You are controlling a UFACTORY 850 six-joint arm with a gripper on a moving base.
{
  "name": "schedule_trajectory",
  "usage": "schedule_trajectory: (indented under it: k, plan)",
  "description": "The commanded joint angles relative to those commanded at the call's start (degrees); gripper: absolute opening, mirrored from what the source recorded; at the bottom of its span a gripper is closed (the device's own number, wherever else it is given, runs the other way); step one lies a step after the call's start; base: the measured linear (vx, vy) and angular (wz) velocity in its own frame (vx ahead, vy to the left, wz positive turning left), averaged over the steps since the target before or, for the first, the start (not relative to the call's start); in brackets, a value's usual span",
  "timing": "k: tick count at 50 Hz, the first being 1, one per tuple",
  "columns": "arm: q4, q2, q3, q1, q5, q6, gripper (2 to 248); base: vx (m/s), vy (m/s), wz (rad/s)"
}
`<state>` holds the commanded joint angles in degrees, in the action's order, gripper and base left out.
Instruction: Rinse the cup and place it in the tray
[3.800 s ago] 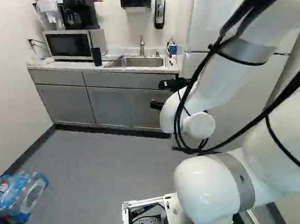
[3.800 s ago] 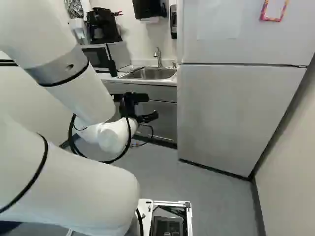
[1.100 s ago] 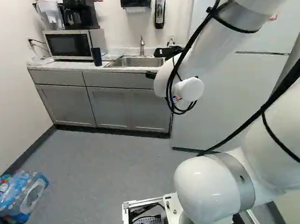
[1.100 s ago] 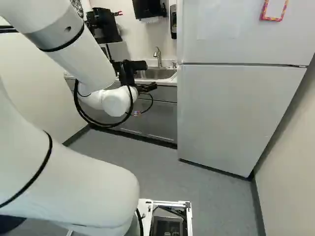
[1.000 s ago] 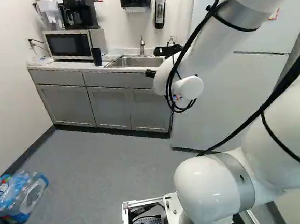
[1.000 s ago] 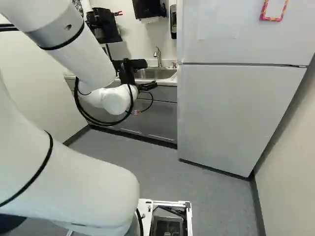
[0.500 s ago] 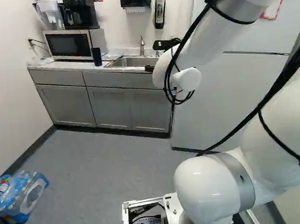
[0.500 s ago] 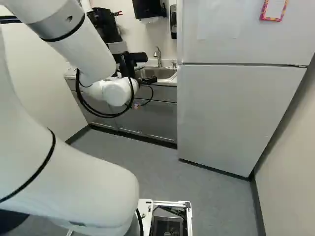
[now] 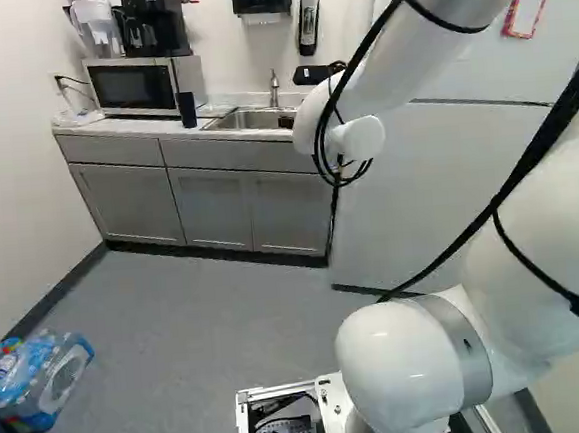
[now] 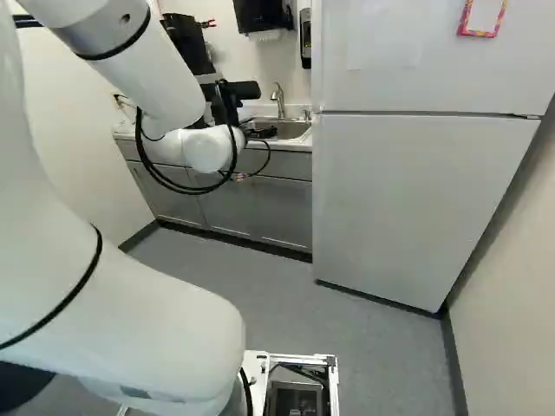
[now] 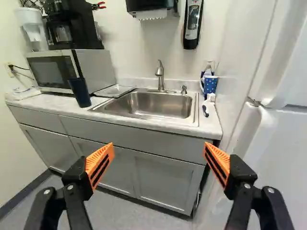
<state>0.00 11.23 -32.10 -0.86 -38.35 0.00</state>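
In the right base view my gripper [image 10: 262, 133] is up at counter height in front of the sink. The wrist view shows the gripper [image 11: 158, 155] wide open, nothing between its orange pads. A dark blue cup [image 11: 80, 92] stands upright on the counter ahead, beside the microwave; the left base view shows the same cup [image 9: 187, 109]. Right next to it a shallow tray [image 11: 115, 90] lies by the sink's edge. The steel sink [image 11: 152, 104] has its faucet [image 11: 160, 75] at the back.
A microwave [image 11: 53, 71] with a coffee maker on top stands left of the cup. A blue dotted cup [image 11: 210, 85] and a brush [image 11: 205, 110] are beyond the sink. The refrigerator [image 10: 416, 199] borders the counter. Bottle packs [image 9: 42, 381] lie on the floor.
My arm has lifted from below the counter top to about sink height, with the gripper still open. The base, the cup and the tray have not moved.
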Motion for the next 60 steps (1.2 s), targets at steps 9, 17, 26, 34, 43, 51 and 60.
schedule_trajectory:
  k: [9, 17, 26, 34, 43, 51, 60]
  plan:
    - [0.0, -0.53, -1.61, 0.01, 1.04, 0.0, 247, 0.0, 0.0, 0.0]
    - [0.0, -1.02, -3.07, 0.02, 1.98, 0.0, 247, 0.0, 0.0, 0.0]
    - [0.0, -1.58, -4.68, 0.03, 3.01, 0.0, 247, 0.0, 0.0, 0.0]
    - [0.0, -2.11, -6.15, 0.04, 3.94, 0.0, 247, 0.0, 0.0, 0.0]
    - [0.0, -2.72, -7.82, 0.05, 5.0, 0.0, 247, 0.0, 0.0, 0.0]
    - [0.0, -3.28, -9.33, 0.06, 5.99, 0.0, 247, 0.0, 0.0, 0.0]
    - [0.0, -3.91, -11.01, 0.07, 7.11, 0.0, 247, 0.0, 0.0, 0.0]
